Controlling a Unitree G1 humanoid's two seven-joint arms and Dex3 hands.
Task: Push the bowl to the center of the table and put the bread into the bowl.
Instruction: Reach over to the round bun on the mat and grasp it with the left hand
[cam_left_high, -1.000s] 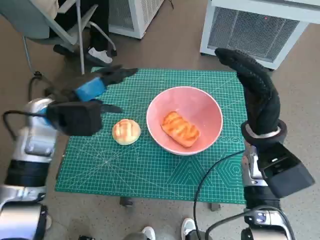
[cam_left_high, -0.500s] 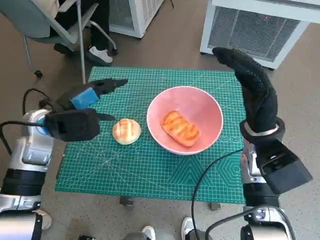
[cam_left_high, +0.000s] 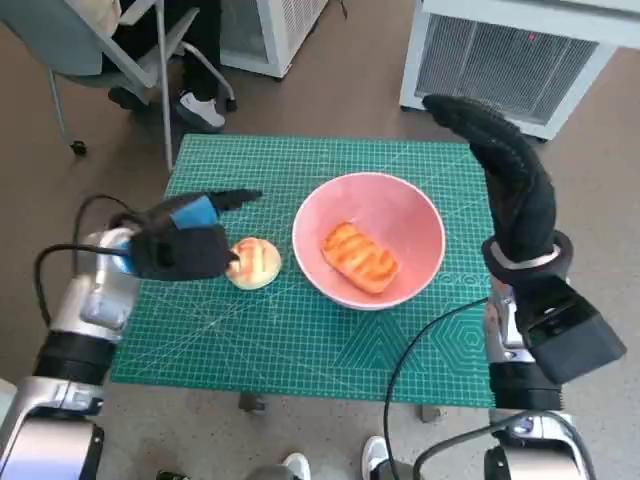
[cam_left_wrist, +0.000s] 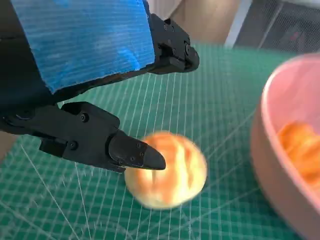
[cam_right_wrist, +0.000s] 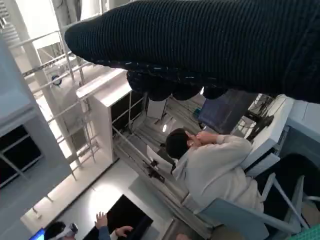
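Left hand (cam_left_high: 188, 238) released, fingers apart above round golden bread bun (cam_left_high: 253, 263), toward mat's left edge | right hand (cam_left_high: 510, 180) released, raised beside pink round bowl (cam_left_high: 368, 240) | bowl mid-mat on green grid cutting mat (cam_left_high: 300, 340), holding oblong glazed bread (cam_left_high: 361, 257)

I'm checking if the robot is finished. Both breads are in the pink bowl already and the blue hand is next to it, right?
Not quite. Only the long bread lies in the pink bowl. The round bun sits on the green mat beside the bowl, as the head view shows. The left hand, the blue one, is next to that bun with its fingers apart.
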